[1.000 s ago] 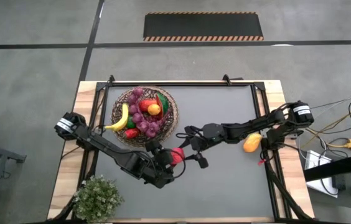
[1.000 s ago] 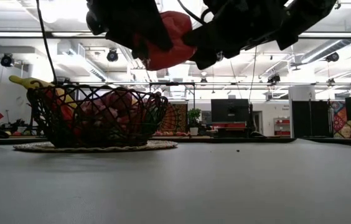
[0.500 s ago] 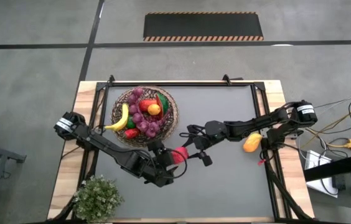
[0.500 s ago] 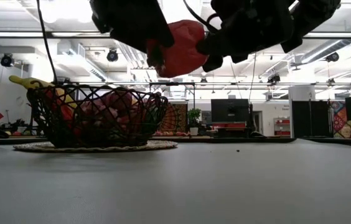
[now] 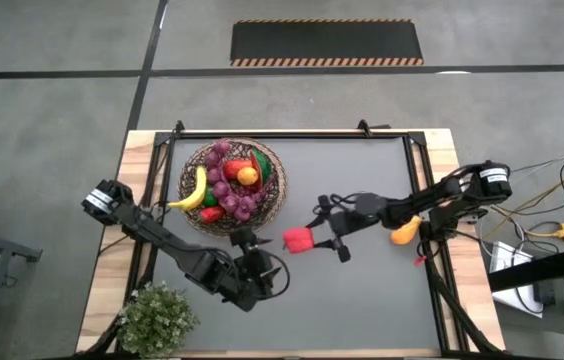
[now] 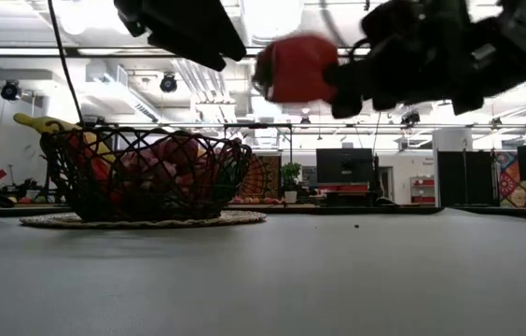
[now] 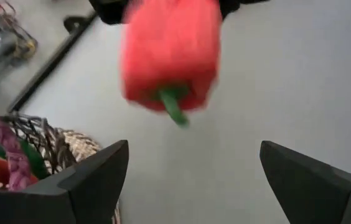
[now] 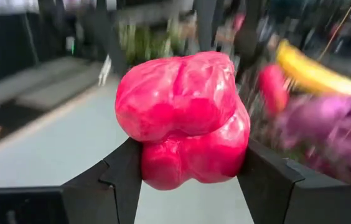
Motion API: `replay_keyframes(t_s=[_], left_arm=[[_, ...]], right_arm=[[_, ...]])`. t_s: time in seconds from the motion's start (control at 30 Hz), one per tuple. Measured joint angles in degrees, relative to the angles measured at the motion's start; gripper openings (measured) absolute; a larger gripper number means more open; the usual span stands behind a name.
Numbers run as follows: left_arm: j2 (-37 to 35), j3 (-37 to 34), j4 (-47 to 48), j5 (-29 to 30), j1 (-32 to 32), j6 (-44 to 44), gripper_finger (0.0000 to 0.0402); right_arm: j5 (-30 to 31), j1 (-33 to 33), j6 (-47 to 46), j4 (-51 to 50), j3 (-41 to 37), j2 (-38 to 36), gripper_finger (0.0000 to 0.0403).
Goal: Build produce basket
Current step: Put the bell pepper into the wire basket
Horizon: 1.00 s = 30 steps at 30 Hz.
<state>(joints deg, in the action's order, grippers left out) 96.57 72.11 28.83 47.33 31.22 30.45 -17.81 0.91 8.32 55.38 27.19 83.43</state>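
The right gripper (image 5: 314,240) sits near the middle of the overhead frame with its fingers clamped on either side of a red pepper (image 5: 297,239), carried clear of the table; in the right wrist view the pepper (image 8: 183,118) is wedged squarely between the two dark fingers, which looks like a firm side grip meant to keep the rounded toy from rolling out. Level across the table, the pepper (image 6: 296,68) hangs high near the top centre of the frame, well above the mat, presumably so it can pass over the rim of the basket (image 5: 232,185). That basket stands in the upper left part of the table, already loaded with a banana (image 5: 195,190), purple grapes (image 5: 230,190) and other produce, so the task seems well along. The left gripper (image 5: 267,277) is lower and left of centre, near the basket's near edge, its fingers spread wide and holding nothing; its own camera looks past its open fingers at the pepper (image 7: 170,54) hanging ahead, stem down. I would guess the left arm is lining up to take the pepper from the right gripper. An orange fruit (image 5: 405,229) lies near the right edge of the table beneath the right arm, not yet collected. A small potted plant (image 5: 155,316) stands at the lower left corner.
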Motion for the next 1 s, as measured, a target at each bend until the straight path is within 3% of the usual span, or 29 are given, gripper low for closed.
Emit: replay_keyframes(t_s=[0.2,0.37,0.47,0.6,0.83,1.0], left_arm=[[-0.02,-3.21,-16.84,2.53,-0.09,-11.48,0.0343],[-0.09,-7.96,-42.0,4.38,-1.56,-27.49,0.0343],[-0.11,-11.06,-52.01,6.54,-3.0,-32.69,0.0343],[-0.11,-14.54,-59.58,6.41,-4.93,-35.24,0.0343],[-0.11,-18.37,-68.08,-4.99,-7.92,-37.3,0.0343],[-0.11,-18.89,-70.06,-5.97,-8.57,-40.22,0.0325]], right_arm=[[-0.03,0.16,-2.4,18.11,-5.88,-0.01,0.0206],[-0.13,0.78,-2.37,20.96,-6.84,-0.01,0.0206],[-0.16,1.19,-2.39,21.19,-6.85,-0.01,0.0206],[0.03,1.45,-2.34,21.24,-6.85,-0.01,0.0207],[-0.2,1.46,-2.26,21.22,-6.79,-0.01,0.0207],[-0.18,1.46,-2.32,21.22,-6.72,-0.01,0.0207]])
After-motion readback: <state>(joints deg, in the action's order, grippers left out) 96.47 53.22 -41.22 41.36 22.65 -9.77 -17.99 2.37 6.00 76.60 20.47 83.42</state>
